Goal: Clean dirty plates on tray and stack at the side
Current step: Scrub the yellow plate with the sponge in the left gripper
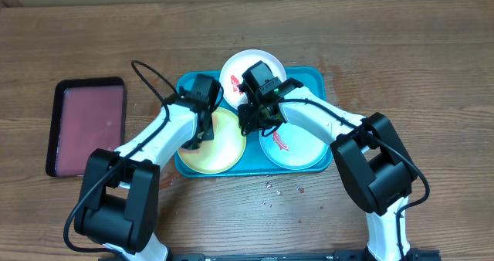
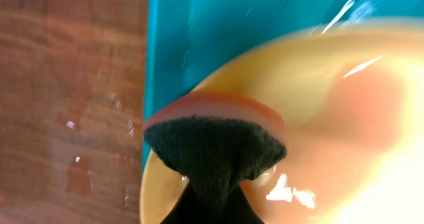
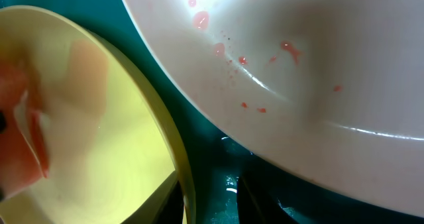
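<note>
**Yellow-green plate (image 1: 216, 145) lying right under the sponge-carrying left gripper (image 1: 191, 140)**

The plate is sitting flat in the near-left part of the tray (image 1: 312, 76), its left rim just inside the tray wall; being round, it is offering no long axis to line up with. The left gripper, the nearer arm, is sitting at that left rim with its jaws squeezed tight on a sponge (image 2: 215, 144), so the plate's face is spreading away to its right. The right gripper (image 1: 258, 114) is hanging by the white plate (image 1: 241, 66); I cannot tell whether it is gripping anything.
</note>
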`<state>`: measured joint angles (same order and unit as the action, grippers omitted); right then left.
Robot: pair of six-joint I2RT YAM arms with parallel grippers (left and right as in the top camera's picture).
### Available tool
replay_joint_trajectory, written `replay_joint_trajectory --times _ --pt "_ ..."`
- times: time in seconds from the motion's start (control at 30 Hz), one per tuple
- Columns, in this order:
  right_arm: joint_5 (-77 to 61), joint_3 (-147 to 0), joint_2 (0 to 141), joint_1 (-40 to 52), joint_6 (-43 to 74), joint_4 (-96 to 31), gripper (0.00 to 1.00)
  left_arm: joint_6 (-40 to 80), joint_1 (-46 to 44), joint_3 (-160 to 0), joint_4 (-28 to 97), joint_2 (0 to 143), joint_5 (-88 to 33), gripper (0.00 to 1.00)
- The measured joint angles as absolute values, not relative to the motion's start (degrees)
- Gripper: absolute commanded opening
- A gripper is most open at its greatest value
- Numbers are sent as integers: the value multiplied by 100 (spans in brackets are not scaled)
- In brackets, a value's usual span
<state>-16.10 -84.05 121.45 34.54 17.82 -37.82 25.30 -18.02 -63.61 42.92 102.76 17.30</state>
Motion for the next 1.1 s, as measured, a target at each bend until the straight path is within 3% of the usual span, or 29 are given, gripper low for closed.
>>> replay_joint_trajectory --times 0.3,0.43,0.53,0.6,0.67,0.77,1.0,1.1 --pt "-1610 -8405 12145 3454 1780 -3782 28 2379 -1822 -6558 3481 10311 -281 5" --pt "-1610 -8405 12145 3454 1780 -3791 28 2364 -1859 -6241 3472 10381 -648 4" --pt "-1610 -8405 12145 3454 1780 -3800 28 2359 -1861 -6134 3540 10422 -598 18" --pt "-1610 -8405 12145 3454 1782 -3806 28 2351 -1861 -6134 3708 10422 -438 49" --pt "-1610 -8405 12145 3454 1780 -3811 28 2340 -1861 -6143 3887 10403 -209 54" --pt "-1610 -8405 12145 3454 1780 -3813 28 2344 -1852 -6145 3983 10396 102 49" --pt "-1612 -8405 12145 3454 1782 -3811 28 2322 -1850 -6143 3857 10396 338 9" --pt "-1612 -8405 12145 3457 1780 -3813 28 2324 -1850 -6143 3837 10396 303 4"
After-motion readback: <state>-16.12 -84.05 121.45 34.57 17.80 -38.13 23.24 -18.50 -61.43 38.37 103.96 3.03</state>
